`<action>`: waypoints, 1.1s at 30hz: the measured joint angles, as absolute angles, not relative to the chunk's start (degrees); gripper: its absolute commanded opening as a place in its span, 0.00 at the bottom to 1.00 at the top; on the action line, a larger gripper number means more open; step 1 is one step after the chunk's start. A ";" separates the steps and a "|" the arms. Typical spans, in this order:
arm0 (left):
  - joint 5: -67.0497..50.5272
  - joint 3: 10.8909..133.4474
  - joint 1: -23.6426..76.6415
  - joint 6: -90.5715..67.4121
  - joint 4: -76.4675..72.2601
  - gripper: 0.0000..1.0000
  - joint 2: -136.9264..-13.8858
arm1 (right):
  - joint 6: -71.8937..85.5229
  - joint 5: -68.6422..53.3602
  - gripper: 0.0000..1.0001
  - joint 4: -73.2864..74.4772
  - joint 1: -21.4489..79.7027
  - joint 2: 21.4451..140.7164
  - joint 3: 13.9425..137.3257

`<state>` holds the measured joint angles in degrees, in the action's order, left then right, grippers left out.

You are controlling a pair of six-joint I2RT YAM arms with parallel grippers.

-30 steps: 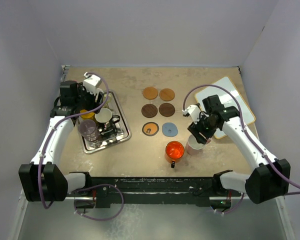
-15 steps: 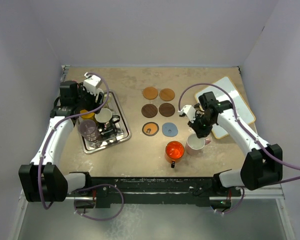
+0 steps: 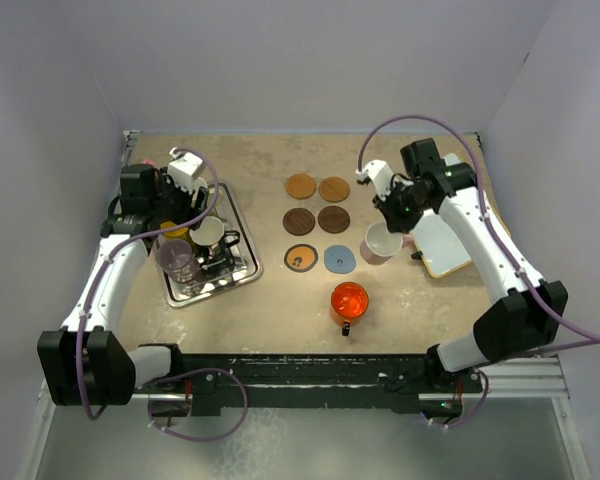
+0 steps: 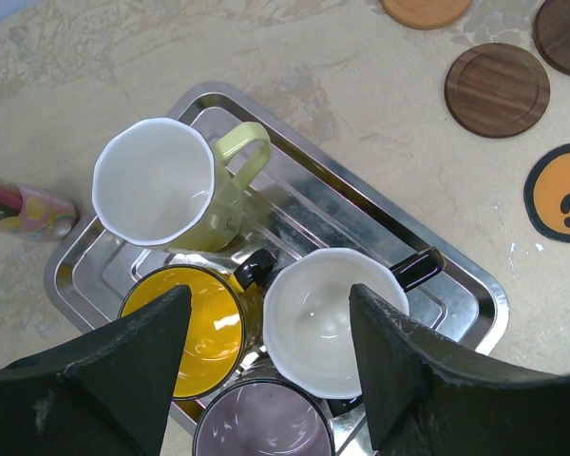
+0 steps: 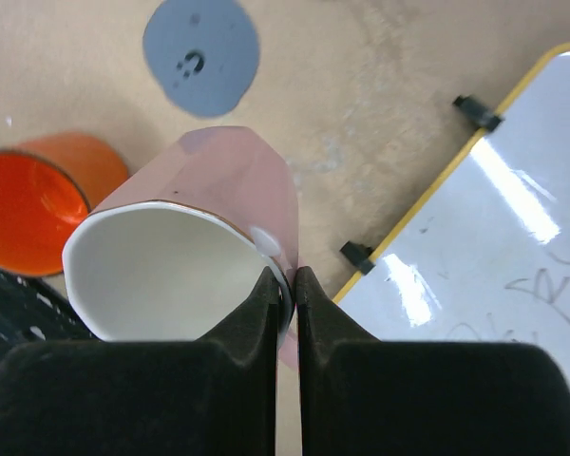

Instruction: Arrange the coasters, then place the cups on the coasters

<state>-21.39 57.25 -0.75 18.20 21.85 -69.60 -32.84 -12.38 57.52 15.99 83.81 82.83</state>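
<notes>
At three o'clock of the coaster grid, our right hand (image 5: 285, 285) is clenched on the rim of the pink mug (image 5: 209, 180), one finger inside the wall and one outside. The mug therefore hangs tilted, seemingly clear of the worktop (image 3: 250, 170). The six coasters (image 3: 333, 219) lie in two spaced columns, giving each mug its own disc; the grey-blue coaster (image 3: 340, 259) sits nearest, at eight o'clock of the pink mug. At six o'clock of that coaster, the red-orange mug (image 3: 348, 300) stands on bare worktop. Our left hand (image 4: 268, 304) hangs released above the silver tray (image 4: 456, 275) holding four more mugs (image 4: 152, 180), probably awaiting its turn. A second ago the pink mug stood upright beside the red-orange one, with the right hand's jaws apart; they have since shut and carried it toward twelve o'clock. The left hand has not moved.
</notes>
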 measured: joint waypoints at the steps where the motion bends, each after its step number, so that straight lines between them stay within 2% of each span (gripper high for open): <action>1: -21.39 57.25 -0.75 18.20 21.85 0.65 -69.47 | -31.66 -11.94 0.00 57.52 15.99 84.99 85.21; 9: -21.41 57.25 -0.75 18.20 21.78 0.65 -68.49 | -22.35 -6.61 0.00 55.77 15.99 98.67 105.91; 23: -21.34 57.25 -0.75 18.20 21.71 0.64 -68.14 | -12.27 -1.91 0.00 57.19 15.99 122.02 132.62; 33: -21.30 57.25 -0.75 18.22 21.45 0.64 -67.99 | -9.43 -1.19 0.00 57.12 16.58 130.28 136.79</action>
